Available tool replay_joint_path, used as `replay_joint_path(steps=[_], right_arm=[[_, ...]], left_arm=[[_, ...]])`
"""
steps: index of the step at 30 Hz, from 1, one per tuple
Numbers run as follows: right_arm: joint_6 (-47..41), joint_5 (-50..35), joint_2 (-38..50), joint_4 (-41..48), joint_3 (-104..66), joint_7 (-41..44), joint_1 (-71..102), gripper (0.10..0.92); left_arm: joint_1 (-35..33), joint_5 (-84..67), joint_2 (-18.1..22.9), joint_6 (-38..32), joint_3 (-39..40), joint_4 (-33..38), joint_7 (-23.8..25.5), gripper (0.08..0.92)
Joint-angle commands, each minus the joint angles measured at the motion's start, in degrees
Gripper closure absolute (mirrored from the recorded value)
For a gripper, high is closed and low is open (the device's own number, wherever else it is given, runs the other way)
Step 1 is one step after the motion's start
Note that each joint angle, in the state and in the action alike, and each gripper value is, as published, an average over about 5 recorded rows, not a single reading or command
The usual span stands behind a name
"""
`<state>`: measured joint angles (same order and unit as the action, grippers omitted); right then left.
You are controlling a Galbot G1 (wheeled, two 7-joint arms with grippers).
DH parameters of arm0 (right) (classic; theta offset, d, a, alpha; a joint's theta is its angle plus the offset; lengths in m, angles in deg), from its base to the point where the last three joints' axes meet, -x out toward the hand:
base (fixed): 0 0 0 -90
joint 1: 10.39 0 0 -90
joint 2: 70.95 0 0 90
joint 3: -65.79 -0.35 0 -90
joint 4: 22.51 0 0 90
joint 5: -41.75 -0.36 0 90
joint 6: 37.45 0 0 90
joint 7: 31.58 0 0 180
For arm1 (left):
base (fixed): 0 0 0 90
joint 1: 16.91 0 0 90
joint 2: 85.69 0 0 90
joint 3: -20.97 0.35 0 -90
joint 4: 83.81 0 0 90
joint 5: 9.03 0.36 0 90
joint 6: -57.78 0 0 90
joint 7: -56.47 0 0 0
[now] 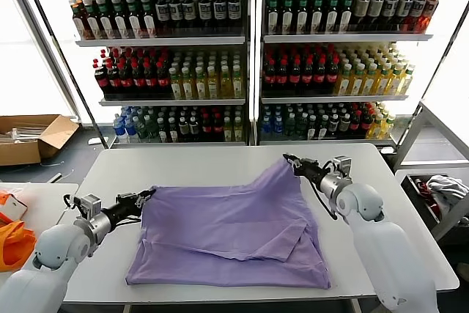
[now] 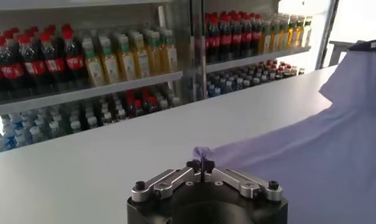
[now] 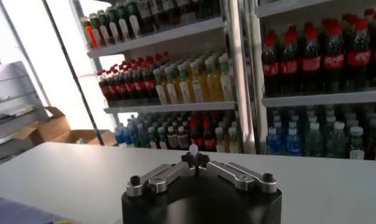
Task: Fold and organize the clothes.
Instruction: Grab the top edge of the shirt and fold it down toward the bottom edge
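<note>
Lavender T-shirt [image 1: 234, 229] spread over the middle of the white worktop [image 1: 190, 163], near edge lying flat toward the robot, a fold ridge running across its right half. Printed lettering not visible from any view.

Left gripper [image 1: 149, 194] low over the worktop at the shirt's left edge, jaws closed tight on a small pinch of the fabric. Left wrist view confirms: fingertips [image 2: 202, 165] meet with a nub of lavender cloth [image 2: 309, 146] between them, the rest of the shirt trailing away across the worktop and rising toward the far corner.

Right gripper [image 1: 291, 159] at the shirt's far right corner, jaws pinched on that corner, which is lifted off the worktop so the fabric hangs in a sloped tent down to the flat part. In the right wrist view the fingertips [image 3: 194, 157] are together with only a tiny pale bit of cloth visible between them; a sliver of lavender [image 3: 20, 211] shows at the frame edge.

Both arms reach in from the near side, left arm from the left, right arm from the right, shirt stretched between the two grips.

Behind the worktop: two drinks shelving units [image 1: 253, 42] packed with bottles, red, yellow, green and blue rows. Cardboard box [image 1: 33, 137] on the floor at far left. Orange bag [image 1: 13, 243] on a side table at the left, near the left arm. White and grey cloth bundle [image 1: 443, 190] in a bin on the right.
</note>
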<state>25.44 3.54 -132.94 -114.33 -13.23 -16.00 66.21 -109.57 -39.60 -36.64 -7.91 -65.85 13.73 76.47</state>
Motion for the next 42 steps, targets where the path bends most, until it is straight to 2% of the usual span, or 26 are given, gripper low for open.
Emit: replay_joint_path(steps=[1, 8, 15, 20, 25, 28, 38, 40, 42], right_arm=[[0.29, -3.03, 4.29, -18.09, -9.31, -0.36, 19.91, 0.92], [1.83, -2.02, 4.15, -25.24, -14.34, 0.8, 31.05, 0.92], [4.98, 1.7, 4.29, -29.03, -16.77, 2.25, 41.65, 0.92], [7.07, 5.73, 2.5, -30.23, -16.74, 2.74, 46.45, 0.92], [8.06, 10.18, 0.87, -30.35, -16.67, 2.84, 47.7, 0.92], [9.1, 13.02, 1.09, -30.07, -17.72, 3.07, 47.84, 0.904], [15.65, 8.54, 0.17, -30.12, -29.49, 0.25, 45.34, 0.638], [16.76, 8.35, -0.86, -29.98, -31.27, -0.39, 44.47, 0.578], [17.81, 8.49, -2.19, -29.88, -32.12, -0.79, 44.27, 0.517]], left_arm=[[-12.57, 0.81, -0.34, 1.14, -7.98, 12.11, -1.96, 0.912], [-23.02, 3.26, -0.19, 2.38, -13.75, 18.27, -1.85, 0.912], [-30.97, 6.23, 0.87, 2.08, -16.65, 21.24, -1.26, 0.912], [-34.17, 7.95, 1.78, 2.2, -16.74, 22.87, -1.4, 0.913], [-34.36, 10.51, 2.2, 2.67, -16.67, 23.27, -1.28, 0.912], [-34.07, 11.16, 2.02, 3.66, -17.79, 24.04, -1.03, 0.876], [-35.17, 9.67, 1.78, 4.29, -23.63, 26.48, -2.02, 0.591], [-35.42, 8.2, 2.97, 4.71, -22.13, 28.3, -5.28, 0.539], [-35.23, 6.64, 5.42, 5.35, -19.31, 30.09, -10.64, 0.487]])
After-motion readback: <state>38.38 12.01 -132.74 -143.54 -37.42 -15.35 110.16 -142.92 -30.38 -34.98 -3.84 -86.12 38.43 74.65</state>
